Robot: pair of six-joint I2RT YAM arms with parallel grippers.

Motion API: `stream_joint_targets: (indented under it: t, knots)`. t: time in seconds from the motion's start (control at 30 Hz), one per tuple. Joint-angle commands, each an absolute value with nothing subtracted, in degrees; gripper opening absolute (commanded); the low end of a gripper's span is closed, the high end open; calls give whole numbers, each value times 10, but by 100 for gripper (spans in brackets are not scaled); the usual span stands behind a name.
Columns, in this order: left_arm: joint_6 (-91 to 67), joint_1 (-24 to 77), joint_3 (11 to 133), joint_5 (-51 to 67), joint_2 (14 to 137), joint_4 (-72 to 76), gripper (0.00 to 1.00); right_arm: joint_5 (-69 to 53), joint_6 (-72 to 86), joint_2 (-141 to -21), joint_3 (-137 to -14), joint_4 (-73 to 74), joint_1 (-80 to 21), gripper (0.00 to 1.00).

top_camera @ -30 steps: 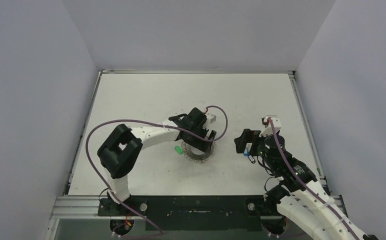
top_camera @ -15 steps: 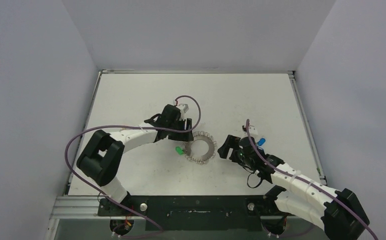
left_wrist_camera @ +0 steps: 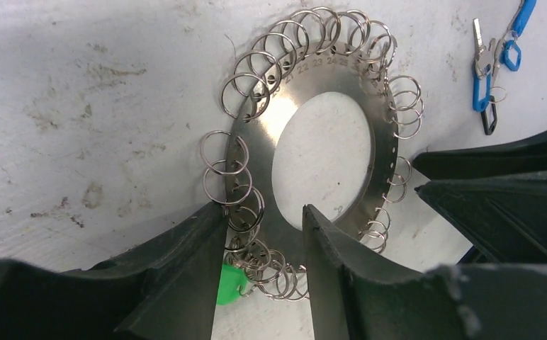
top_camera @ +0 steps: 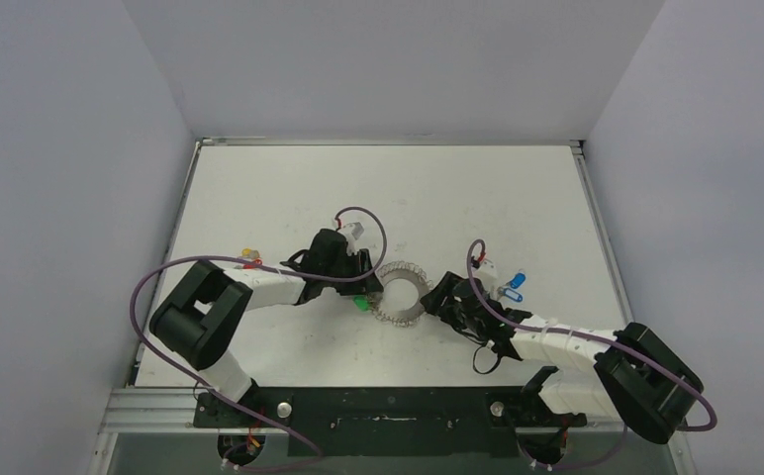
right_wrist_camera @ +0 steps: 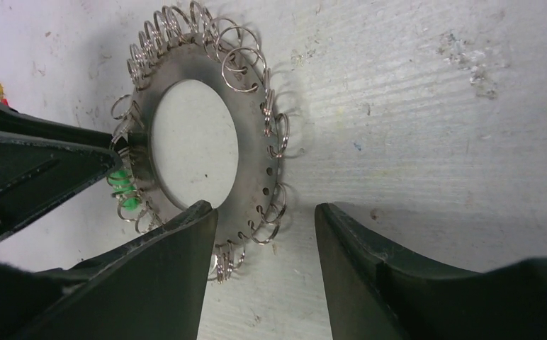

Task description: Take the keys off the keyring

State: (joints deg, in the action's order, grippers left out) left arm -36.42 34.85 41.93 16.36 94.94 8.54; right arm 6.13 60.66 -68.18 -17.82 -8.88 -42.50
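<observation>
The keyring (top_camera: 405,273), a flat grey metal ring fringed with wire loops, lies flat on the table. The green-tagged key (top_camera: 359,303) hangs at its left rim. My left gripper (top_camera: 366,292) is open and low at that rim. In the left wrist view it (left_wrist_camera: 262,212) straddles the ring's band (left_wrist_camera: 370,92), with the green tag (left_wrist_camera: 229,283) beside its left finger. My right gripper (top_camera: 436,298) is open at the ring's right rim. In the right wrist view it (right_wrist_camera: 263,209) straddles the ring (right_wrist_camera: 256,106), and the green tag (right_wrist_camera: 123,191) sits across the ring.
Blue- and black-tagged keys (top_camera: 514,287) lie on the table right of the ring, also in the left wrist view (left_wrist_camera: 480,85). Red- and yellow-tagged keys (top_camera: 249,257) lie just beyond the left forearm. Walls enclose the table on three sides.
My left gripper pulled back left off the ring, then settled low on its left rim. My right arm swung left and down to the right rim.
</observation>
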Motion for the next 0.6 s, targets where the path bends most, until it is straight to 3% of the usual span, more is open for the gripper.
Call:
stream_joint_targets:
  t: [0.0,0.1,0.23,0.43,0.57]
  knots:
    - [-411,358,387,192,924,159,41,80,640,-725,-168,-178,-432,53]
    - [-436,369,367,198,920,191,40,77,639,-745,-170,-204,-435,49]
    - [-474,380,340,202,914,238,38,75,628,-766,-177,-225,-435,36]
    - [-495,382,307,199,886,274,40,72,576,-750,-194,-207,-421,0]
    - [-462,358,297,192,839,268,51,21,504,-706,-219,-168,-389,0]
